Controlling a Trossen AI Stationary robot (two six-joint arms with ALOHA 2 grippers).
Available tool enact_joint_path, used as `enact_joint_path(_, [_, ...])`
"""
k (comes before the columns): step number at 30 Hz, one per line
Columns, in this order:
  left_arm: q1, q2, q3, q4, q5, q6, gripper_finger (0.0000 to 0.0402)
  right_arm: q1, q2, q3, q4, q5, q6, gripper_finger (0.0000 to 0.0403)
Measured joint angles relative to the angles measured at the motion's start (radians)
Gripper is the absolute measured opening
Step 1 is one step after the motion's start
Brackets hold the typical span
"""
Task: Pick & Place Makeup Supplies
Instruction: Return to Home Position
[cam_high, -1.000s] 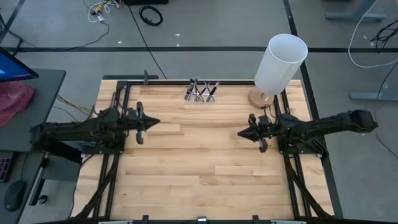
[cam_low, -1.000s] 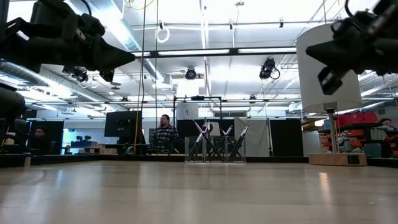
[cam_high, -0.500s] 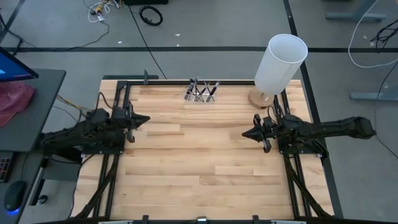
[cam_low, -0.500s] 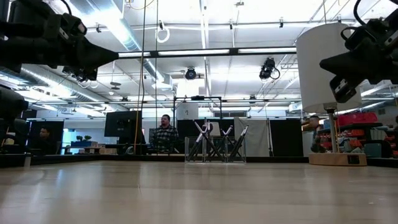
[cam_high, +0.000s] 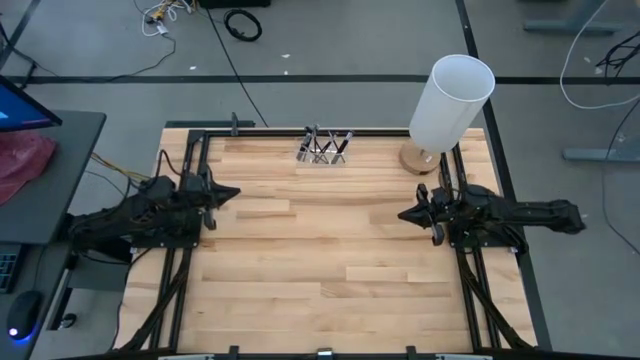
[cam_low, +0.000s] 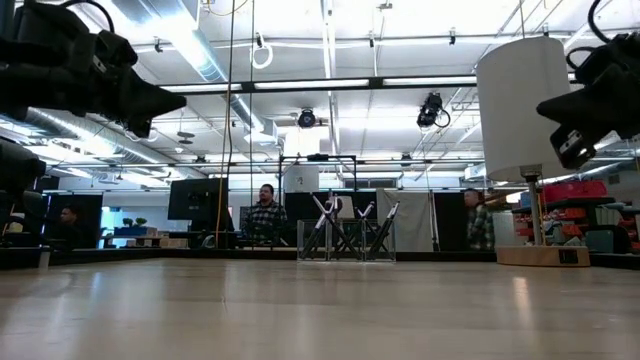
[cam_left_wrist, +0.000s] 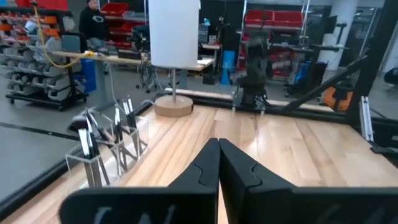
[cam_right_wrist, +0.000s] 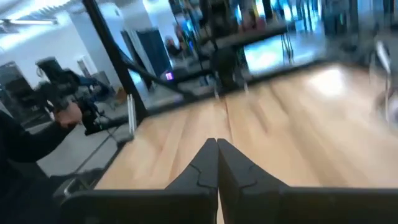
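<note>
Jaws closed together on nothing, hovering with the left gripper (cam_high: 234, 193) over the left side of the table (cam_high: 320, 265) and the right gripper (cam_high: 403, 214) over its right side. Showing the makeup supplies (cam_high: 325, 146) leaning in the clear holder (cam_high: 304, 156) at the far edge, near the white cylinder (cam_high: 452, 100).

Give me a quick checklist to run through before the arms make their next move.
1. Makeup brushes standing in the clear organizer: ok.
2. No brush lying loose on the table: ok, high view shows none.
3. Left gripper shut, holding nothing: ok.
4. Right gripper shut, holding nothing: ok.
5. Right gripper apart from the white lamp: ok.
</note>
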Motion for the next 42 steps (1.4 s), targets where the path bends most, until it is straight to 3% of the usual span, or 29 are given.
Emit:
enact_joint_path(6, [0.000, 0.000, -0.068, 0.042, 0.004, -0.022, 0.0010, 0.018, -0.061, 0.001, 0.009, 0.002, -0.070, 0.0000])
enact_joint_path(12, [0.000, 0.001, -0.197, 0.245, 0.044, -0.047, 0.0003, 0.035, -0.061, 0.001, 0.004, 0.039, -0.069, 0.0000])
enact_joint_path(16, [0.000, 0.003, -0.196, 0.240, 0.047, -0.034, 0.0005, 0.041, -0.060, 0.001, 0.002, 0.047, -0.069, 0.0000])
enact_joint_path(22, [-0.001, 0.002, -0.197, 0.273, 0.173, 0.009, 0.0004, 0.044, -0.059, 0.001, 0.002, 0.047, -0.077, 0.0000])
enact_joint_path(32, [-0.016, 0.000, -0.197, 0.287, 0.183, -0.056, 0.0002, 0.044, -0.059, 0.001, 0.002, 0.047, -0.035, 0.0015])
enact_joint_path(42, [-0.193, 0.000, -0.197, 0.300, -0.021, -0.013, 0.0002, 0.044, -0.059, 0.001, 0.002, 0.047, -0.024, 0.0020])
